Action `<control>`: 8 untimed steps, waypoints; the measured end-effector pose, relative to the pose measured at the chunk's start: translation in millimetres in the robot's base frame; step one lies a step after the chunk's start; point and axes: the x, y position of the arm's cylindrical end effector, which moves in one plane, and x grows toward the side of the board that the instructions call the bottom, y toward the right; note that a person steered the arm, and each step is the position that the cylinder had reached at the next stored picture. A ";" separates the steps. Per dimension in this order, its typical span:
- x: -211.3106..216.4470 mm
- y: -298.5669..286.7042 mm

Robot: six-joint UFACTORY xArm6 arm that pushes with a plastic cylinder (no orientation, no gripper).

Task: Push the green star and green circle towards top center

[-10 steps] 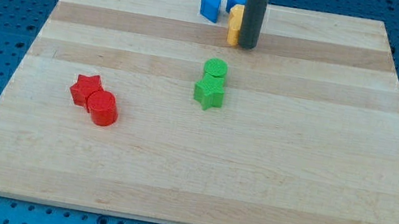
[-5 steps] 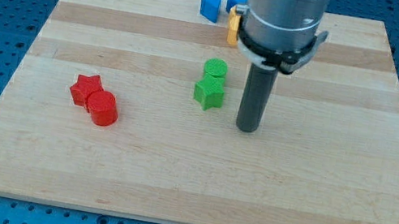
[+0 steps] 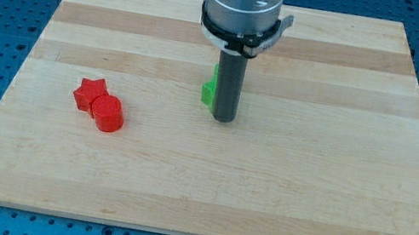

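The green star (image 3: 208, 93) lies near the board's middle, mostly hidden behind my dark rod. The green circle sits just above it toward the view's top and only a sliver (image 3: 215, 72) shows beside the rod. My tip (image 3: 223, 120) rests on the board just below and right of the green star, touching or nearly touching it.
A red star (image 3: 90, 92) and a red cylinder (image 3: 108, 113) sit together at the view's left. The arm's grey body (image 3: 243, 2) covers the top centre of the wooden board (image 3: 341, 158), hiding the blue and yellow blocks there.
The rod moved from the top centre down the view's right of the green blocks, then left to just below them. The green blocks have barely moved.
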 end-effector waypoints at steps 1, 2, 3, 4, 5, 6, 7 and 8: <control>-19.0 0.0; -42.1 0.0; -65.8 -2.4; -71.8 -5.8; -55.1 -12.9; -47.0 -35.3; -48.6 -56.6; -62.1 -54.2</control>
